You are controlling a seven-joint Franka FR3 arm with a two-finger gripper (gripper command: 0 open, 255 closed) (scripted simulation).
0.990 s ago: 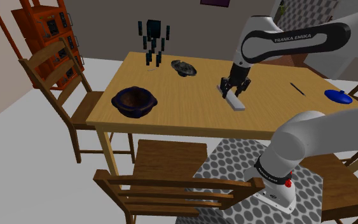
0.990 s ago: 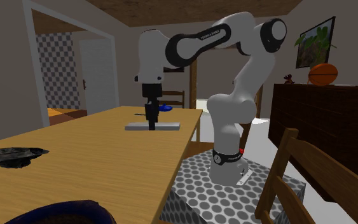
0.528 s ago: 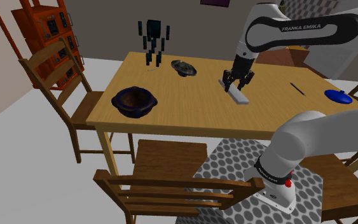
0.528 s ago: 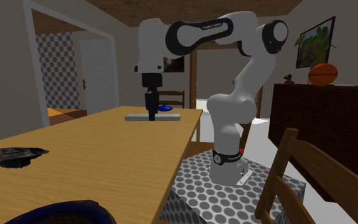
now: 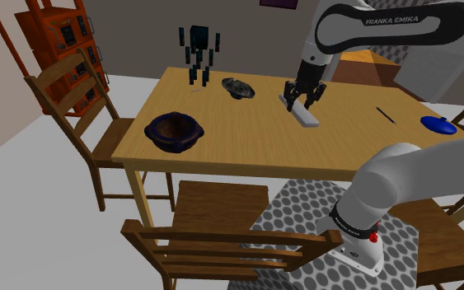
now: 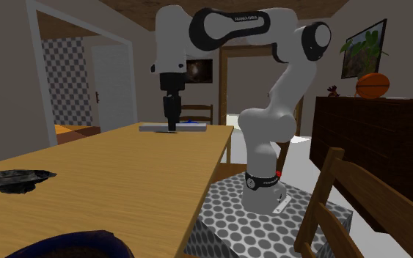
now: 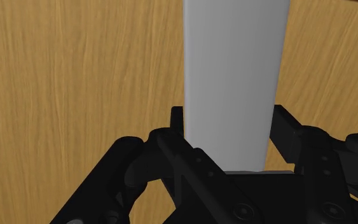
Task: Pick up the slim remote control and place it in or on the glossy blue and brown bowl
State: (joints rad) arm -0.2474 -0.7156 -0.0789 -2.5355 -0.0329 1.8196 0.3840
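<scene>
grey remote [image 7: 231, 76] clasped in end effector [image 5: 301, 102], over table [image 5: 230, 136]

Bare counter [image 5: 246, 132] is seen between the pincer [image 5: 302, 103] and the bowl [image 5: 173, 130]; a dark crumpled object [image 5: 239, 87] is set near the far edge.

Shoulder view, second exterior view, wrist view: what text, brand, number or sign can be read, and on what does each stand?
"FRANKA EMIKA": white letters on the dark upper link of the white robot arm, shoulder view.
Lettering on the same link in the second exterior view: too small to read.
Flat grey remote control: no markings.
</scene>
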